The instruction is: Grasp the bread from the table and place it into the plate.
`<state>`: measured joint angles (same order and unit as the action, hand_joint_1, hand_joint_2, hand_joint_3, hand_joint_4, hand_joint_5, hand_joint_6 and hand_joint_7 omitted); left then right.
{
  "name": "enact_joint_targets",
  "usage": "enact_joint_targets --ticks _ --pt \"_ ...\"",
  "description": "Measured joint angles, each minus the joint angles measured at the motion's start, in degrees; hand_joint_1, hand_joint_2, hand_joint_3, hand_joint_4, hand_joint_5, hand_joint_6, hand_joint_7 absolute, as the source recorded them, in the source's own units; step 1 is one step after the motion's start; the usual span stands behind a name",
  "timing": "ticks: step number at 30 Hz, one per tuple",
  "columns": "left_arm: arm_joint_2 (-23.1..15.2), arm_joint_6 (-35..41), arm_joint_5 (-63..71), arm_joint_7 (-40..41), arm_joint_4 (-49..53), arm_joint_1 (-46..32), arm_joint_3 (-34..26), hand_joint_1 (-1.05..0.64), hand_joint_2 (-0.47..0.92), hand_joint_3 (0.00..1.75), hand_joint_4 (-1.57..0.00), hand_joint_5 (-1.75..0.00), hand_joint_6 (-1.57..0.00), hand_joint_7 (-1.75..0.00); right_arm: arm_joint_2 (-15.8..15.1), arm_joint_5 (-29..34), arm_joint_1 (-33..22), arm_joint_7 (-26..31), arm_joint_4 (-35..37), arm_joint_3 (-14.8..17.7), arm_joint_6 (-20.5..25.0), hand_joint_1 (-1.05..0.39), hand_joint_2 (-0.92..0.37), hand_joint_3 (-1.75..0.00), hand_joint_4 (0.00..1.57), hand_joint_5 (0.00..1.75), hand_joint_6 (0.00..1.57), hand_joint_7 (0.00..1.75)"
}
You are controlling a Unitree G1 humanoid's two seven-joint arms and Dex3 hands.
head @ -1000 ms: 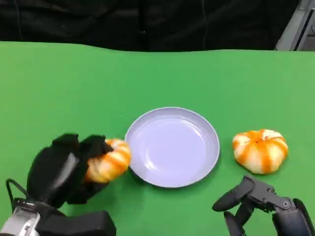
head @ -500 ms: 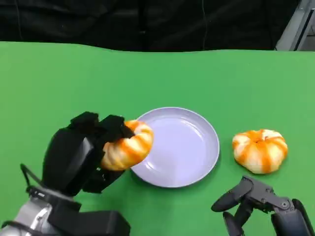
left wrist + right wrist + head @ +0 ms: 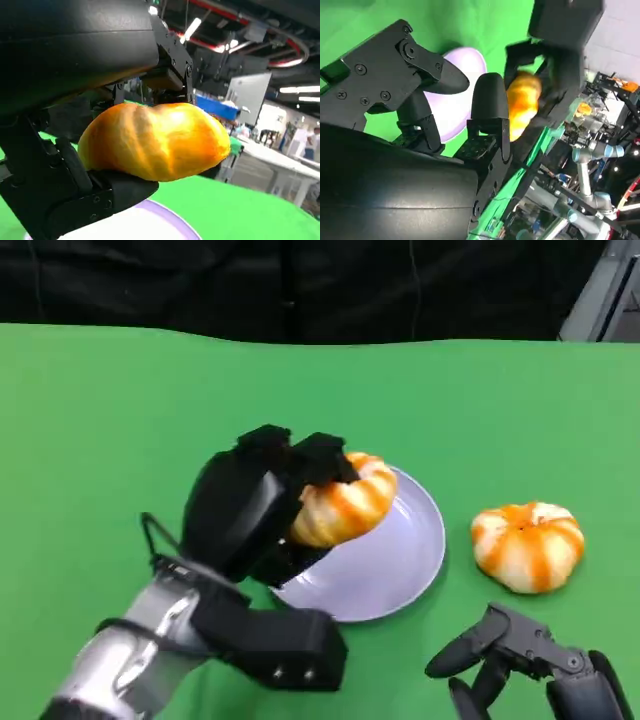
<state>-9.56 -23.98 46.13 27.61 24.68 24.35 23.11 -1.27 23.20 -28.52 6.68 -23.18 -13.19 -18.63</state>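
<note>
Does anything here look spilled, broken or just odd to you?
Nothing stands out. The left hand holds one orange-striped bread over the plate, which looks clean and whole. A second bread sits intact on the green table beside the plate.

The left hand (image 3: 262, 508) is higher and farther forward than a second ago, carrying the bread (image 3: 343, 502) it grips from the table beside the plate's (image 3: 415, 560) left edge to a spot above the plate's left half. The bread now overlaps the plate's rim and inner surface in the head view, where before it overlapped only the plate's left edge. More of the silver left forearm (image 3: 135, 660) now reaches into that view.
</note>
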Motion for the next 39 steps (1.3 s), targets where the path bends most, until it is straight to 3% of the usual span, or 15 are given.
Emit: enact_joint_targets --ticks 1,3,4,5,7,8,9,10,11,13,19,29,33,36,39 --pt "0.4 0.3 0.1 0.0 1.5 1.0 0.4 -0.17 0.26 1.33 -0.90 -1.75 -0.83 -1.48 0.0 0.1 0.0 0.0 0.0 -0.2 0.0 -0.13 -0.47 -1.11 0.78 1.64 0.72 1.19" --pt "1.1 1.7 0.1 -0.6 3.7 3.0 1.2 -0.22 0.37 1.09 -0.77 -1.62 -0.82 -1.17 0.0 0.5 -0.2 0.1 0.0 -0.4 0.0 -0.14 -0.47 -1.10 0.77 1.64 0.72 1.19" --pt "1.4 3.1 0.1 -1.6 4.4 3.8 1.4 -0.24 0.50 0.85 -0.69 -1.40 -0.79 -0.92 0.0 0.8 -0.1 0.1 0.0 -0.5 0.0 -0.14 -0.47 -1.10 0.77 1.64 0.72 1.19" --pt "1.7 5.2 0.0 -3.5 4.5 4.4 1.6 -0.27 0.66 0.53 -0.56 -1.01 -0.72 -0.55 0.0 0.9 -0.2 0.2 0.0 -0.6 0.0 -0.15 -0.47 -1.10 0.77 1.65 0.72 1.19" --pt "1.9 10.8 0.0 -10.2 3.8 4.6 2.2 -0.35 0.83 0.23 -0.35 -0.65 -0.60 -0.20 0.1 1.0 -0.2 0.3 -0.1 -0.7 0.0 -0.15 -0.47 -1.10 0.77 1.65 0.72 1.19" --pt "1.8 13.8 0.2 -13.9 3.1 4.6 2.7 -0.37 0.87 0.15 -0.29 -0.56 -0.56 -0.12 0.1 1.0 -0.2 0.4 -0.1 -0.7 0.0 -0.15 -0.47 -1.10 0.77 1.65 0.72 1.19" --pt "1.5 16.3 0.8 -16.9 2.4 4.5 3.3 -0.51 0.90 0.18 -0.12 -0.39 -0.35 -0.05 0.1 1.0 -0.2 0.5 -0.1 -0.7 0.0 -0.14 -0.47 -1.11 0.78 1.66 0.72 1.19" --pt "1.2 18.7 1.3 -19.9 1.2 4.3 3.9 -0.57 0.91 0.20 -0.06 -0.28 -0.25 -0.03 0.1 1.0 -0.2 0.5 -0.1 -0.7 0.0 -0.14 -0.47 -1.11 0.78 1.66 0.72 1.19" --pt "1.0 21.3 1.6 -23.4 -0.2 4.0 4.4 -0.69 0.92 0.23 -0.02 -0.11 -0.10 -0.01 0.1 1.0 -0.2 0.5 -0.1 -0.7 0.0 -0.15 -0.47 -1.10 0.78 1.67 0.72 1.19" --pt "0.8 26.9 1.3 -31.4 -3.5 3.5 4.7 -0.79 0.92 0.27 -0.01 -0.03 -0.03 0.00 0.1 1.0 -0.2 0.5 -0.1 -0.7 0.0 -0.16 -0.47 -1.10 0.78 1.66 0.72 1.19" --pt "-1.2 33.2 -1.6 -46.9 -10.4 2.2 5.3 -0.94 0.92 0.30 0.00 0.00 0.00 0.00 0.0 1.0 -0.1 0.5 -0.1 -0.7 0.0 -0.15 -0.47 -1.10 0.79 1.64 0.73 1.19" --pt "-6.9 29.8 -7.9 -50.1 -18.9 -2.9 2.6 -0.95 0.92 0.30 0.00 0.00 0.00 0.00 0.2 1.2 0.1 0.8 -0.1 -0.9 0.1 -0.14 -0.47 -1.11 0.78 1.62 0.73 1.18" --pt "-8.0 23.9 -13.3 -46.6 -21.4 -7.8 -2.6 -0.70 0.92 0.23 -0.05 -0.03 -0.06 -0.03 0.3 1.4 0.5 0.9 -0.2 -1.3 0.1 -0.14 -0.46 -1.12 0.79 1.61 0.73 1.19" --pt "-8.0 9.3 -22.8 -38.9 -24.4 -17.2 -10.0 -0.55 0.92 0.24 -0.01 -0.63 -0.18 -0.12 0.4 1.5 0.3 1.0 -0.2 -1.3 0.2 -0.15 -0.46 -1.10 0.80 1.64 0.73 1.18" --pt "-8.5 -0.1 -29.7 -35.7 -24.6 -23.1 -15.4 -0.55 0.92 0.17 0.00 -0.81 -0.22 -0.14 0.3 1.3 0.7 1.0 -0.2 -1.1 0.2 -0.14 -0.46 -1.10 0.80 1.64 0.73 1.18"
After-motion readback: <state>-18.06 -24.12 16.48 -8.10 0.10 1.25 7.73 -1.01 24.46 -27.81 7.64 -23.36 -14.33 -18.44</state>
